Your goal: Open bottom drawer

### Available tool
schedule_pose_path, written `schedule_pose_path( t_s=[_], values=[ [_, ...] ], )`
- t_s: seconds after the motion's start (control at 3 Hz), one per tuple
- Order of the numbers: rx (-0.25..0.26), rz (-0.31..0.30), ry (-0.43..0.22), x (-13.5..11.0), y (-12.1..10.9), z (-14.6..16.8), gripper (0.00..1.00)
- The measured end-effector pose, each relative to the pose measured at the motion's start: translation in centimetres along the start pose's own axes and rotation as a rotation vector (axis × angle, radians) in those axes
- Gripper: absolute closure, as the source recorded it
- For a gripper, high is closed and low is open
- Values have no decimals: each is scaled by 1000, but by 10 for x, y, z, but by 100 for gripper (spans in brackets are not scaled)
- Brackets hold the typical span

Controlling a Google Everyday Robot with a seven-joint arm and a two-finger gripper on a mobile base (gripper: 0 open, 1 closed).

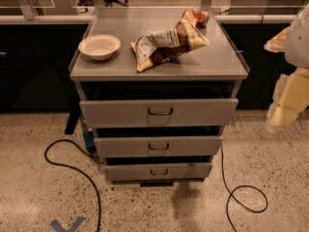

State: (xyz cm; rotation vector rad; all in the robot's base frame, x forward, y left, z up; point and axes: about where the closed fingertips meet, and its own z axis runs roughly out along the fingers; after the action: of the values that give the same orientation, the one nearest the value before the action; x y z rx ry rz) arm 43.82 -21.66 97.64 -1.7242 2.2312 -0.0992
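Now: bottom drawer (189,171) lowest of three fronts, just above floor (34,197), dark handle (159,171) centred. Gripper (284,111) off at right edge, well apart from cabinet (219,57); open and empty.

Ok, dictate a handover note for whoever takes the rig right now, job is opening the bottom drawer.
Tool: at the right edge of the view, off to the right of the cabinet, touching nothing on it and holding nothing that shows.
Bottom drawer: lowest of the three grey fronts, just above the floor. Its small dark handle sits at centre, free. No tray shows, so it looks shut.
Done: no visible progress.
Left: bring the tool to the handle, grip it, pull the drawer out.
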Motion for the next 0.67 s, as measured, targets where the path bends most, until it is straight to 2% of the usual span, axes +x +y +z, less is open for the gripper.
schedule_pose_path(
  t_s=[0.67],
  values=[
    [5, -22, -10, 0, 4, 3, 0]
  ],
)
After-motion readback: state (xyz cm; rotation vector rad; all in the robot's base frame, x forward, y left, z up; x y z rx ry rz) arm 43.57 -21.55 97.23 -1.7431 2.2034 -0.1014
